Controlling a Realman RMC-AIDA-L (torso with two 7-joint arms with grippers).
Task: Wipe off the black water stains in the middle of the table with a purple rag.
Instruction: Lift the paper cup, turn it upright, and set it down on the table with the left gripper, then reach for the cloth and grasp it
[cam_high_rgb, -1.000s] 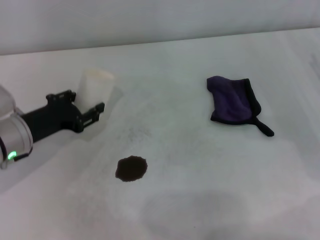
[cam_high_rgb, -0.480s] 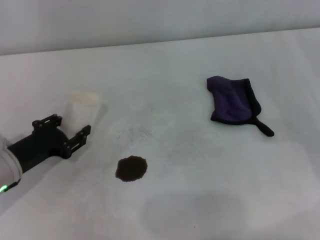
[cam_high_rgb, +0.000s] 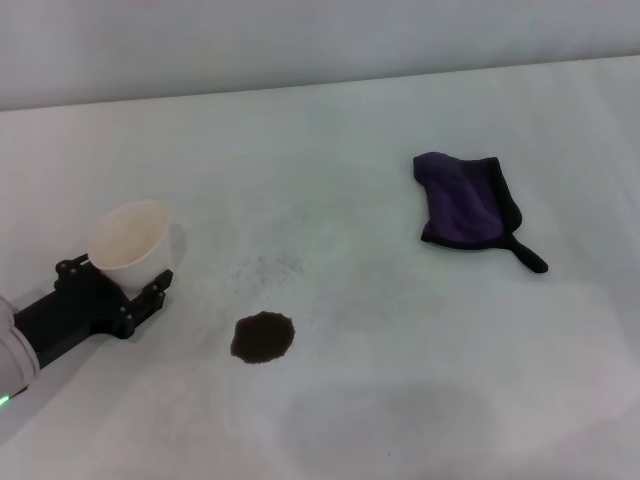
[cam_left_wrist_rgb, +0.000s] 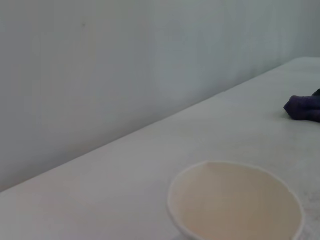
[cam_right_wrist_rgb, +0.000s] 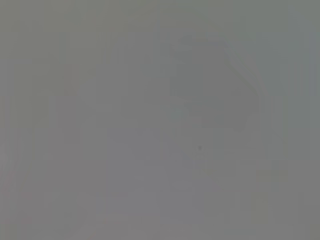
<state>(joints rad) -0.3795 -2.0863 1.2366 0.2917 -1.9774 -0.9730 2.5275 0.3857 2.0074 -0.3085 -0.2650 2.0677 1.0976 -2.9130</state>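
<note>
Clearing the way appears to be the step in hand: a white cup (cam_high_rgb: 129, 235) is held in the left gripper (cam_high_rgb: 113, 288), fingers closed on its sides, at about nine o'clock. The black water stain lies untouched mid-table (cam_high_rgb: 340, 420); the purple rag (cam_high_rgb: 464, 202) lies unheld at two o'clock and must be gripped next. The right gripper is nowhere seen.
</note>
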